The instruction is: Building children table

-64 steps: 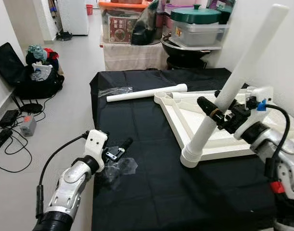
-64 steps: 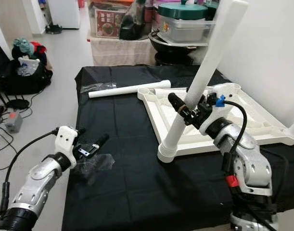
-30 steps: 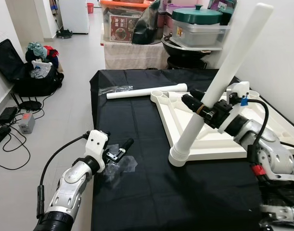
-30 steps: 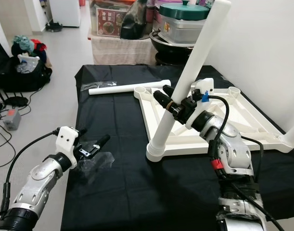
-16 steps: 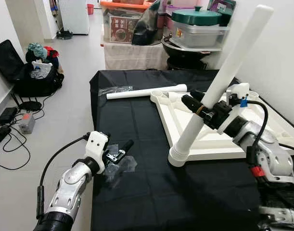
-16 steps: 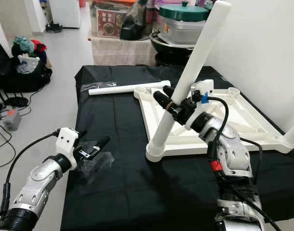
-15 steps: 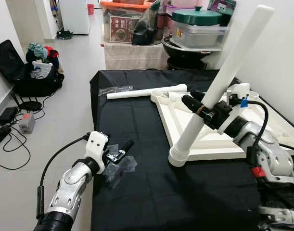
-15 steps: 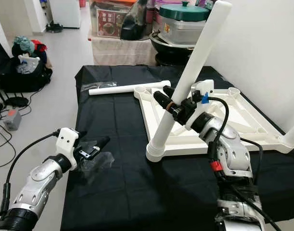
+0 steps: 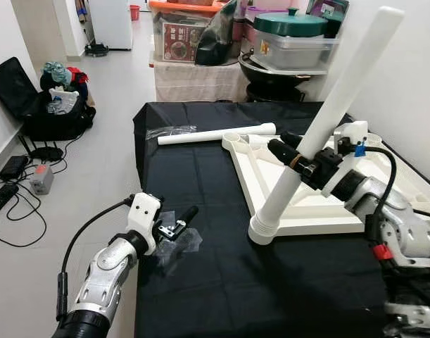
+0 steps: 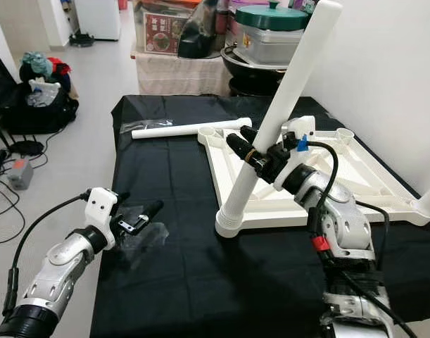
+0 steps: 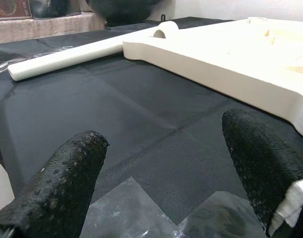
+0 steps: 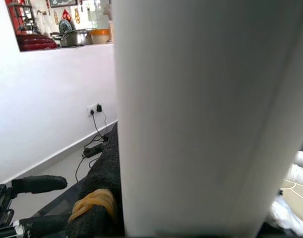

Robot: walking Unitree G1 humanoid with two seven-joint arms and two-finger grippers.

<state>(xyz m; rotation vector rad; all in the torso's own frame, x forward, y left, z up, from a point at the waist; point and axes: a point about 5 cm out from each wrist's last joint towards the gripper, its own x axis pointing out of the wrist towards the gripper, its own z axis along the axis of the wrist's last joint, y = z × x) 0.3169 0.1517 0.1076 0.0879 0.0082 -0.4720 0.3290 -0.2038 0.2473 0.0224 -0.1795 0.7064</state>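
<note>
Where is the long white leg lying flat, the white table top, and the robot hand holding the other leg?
Lying leg point(image 9: 215, 134), left eye view, middle of the tube.
Table top point(image 9: 317, 224), left eye view, near edge of the frame.
Right hand point(image 9: 293, 156), left eye view, between its fingertips.

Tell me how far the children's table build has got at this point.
Early. Done: the white tabletop lies upside down on the black cloth. In hand: the right gripper is shut on a tilted white leg whose base sits at the near corner socket. Left: a second leg lies loose on the cloth; the left gripper hovers open over a clear plastic bag.
</note>
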